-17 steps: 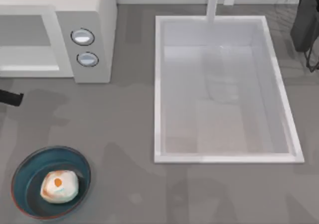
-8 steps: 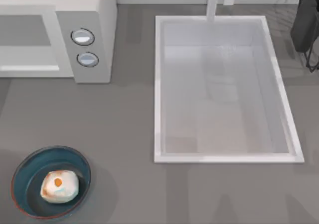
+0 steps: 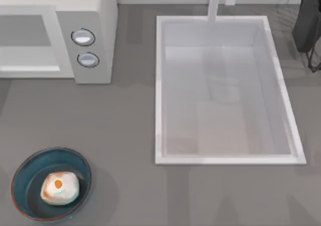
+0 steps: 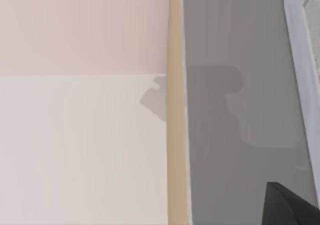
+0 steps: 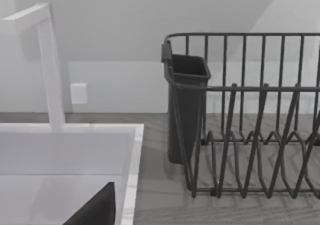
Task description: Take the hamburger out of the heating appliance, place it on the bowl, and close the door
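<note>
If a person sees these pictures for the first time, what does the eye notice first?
First the large white sink at the top view's right. Then the hamburger lying in the blue bowl at the front left, and the heating appliance at the back left with its door open.

hamburger (image 3: 59, 188) in bowl (image 3: 22, 175), microwave (image 3: 95, 15) behind, door (image 3: 27, 40) seemingly open

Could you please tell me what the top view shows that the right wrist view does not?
The top view alone has the hamburger lying in the bowl, and the heating appliance with its front open. The right wrist view alone gives the dish rack's wire bars side-on. Both share the sink, its faucet and the grey counter.
</note>
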`<state>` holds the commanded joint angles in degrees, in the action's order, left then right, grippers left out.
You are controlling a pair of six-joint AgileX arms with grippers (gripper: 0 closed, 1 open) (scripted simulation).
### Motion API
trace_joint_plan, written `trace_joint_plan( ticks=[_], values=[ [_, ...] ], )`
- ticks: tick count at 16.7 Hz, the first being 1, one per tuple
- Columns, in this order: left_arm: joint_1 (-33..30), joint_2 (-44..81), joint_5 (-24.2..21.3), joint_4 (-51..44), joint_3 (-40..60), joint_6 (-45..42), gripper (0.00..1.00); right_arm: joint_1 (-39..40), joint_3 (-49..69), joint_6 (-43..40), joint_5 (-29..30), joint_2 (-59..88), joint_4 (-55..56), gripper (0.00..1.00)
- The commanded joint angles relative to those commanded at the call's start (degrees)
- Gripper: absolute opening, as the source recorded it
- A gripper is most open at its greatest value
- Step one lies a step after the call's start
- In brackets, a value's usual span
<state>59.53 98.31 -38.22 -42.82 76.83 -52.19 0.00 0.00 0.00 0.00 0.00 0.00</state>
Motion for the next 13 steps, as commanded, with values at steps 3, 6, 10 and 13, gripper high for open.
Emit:
trace_joint_plan(
  ticks=[3,6,10,13],
  values=[
    [-0.59,-0.49,-0.38,0.06,-0.1,0.46,0.0,0.0,0.0,0.0,0.0,0.0,0.0,1.0],
    [-0.53,0.37,-0.33,2.29,-1.92,0.39,0.0,0.0,0.0,0.0,0.0,0.0,0.0,1.0],
    [-0.19,3.76,-0.23,13.11,-8.63,0.05,0.0,0.0,0.0,0.0,0.0,0.0,0.0,1.0],
    [0.06,6.28,-0.16,20.36,-13.63,-0.2,0.0,0.0,0.0,0.0,0.0,0.0,0.0,1.0]
  ],
)
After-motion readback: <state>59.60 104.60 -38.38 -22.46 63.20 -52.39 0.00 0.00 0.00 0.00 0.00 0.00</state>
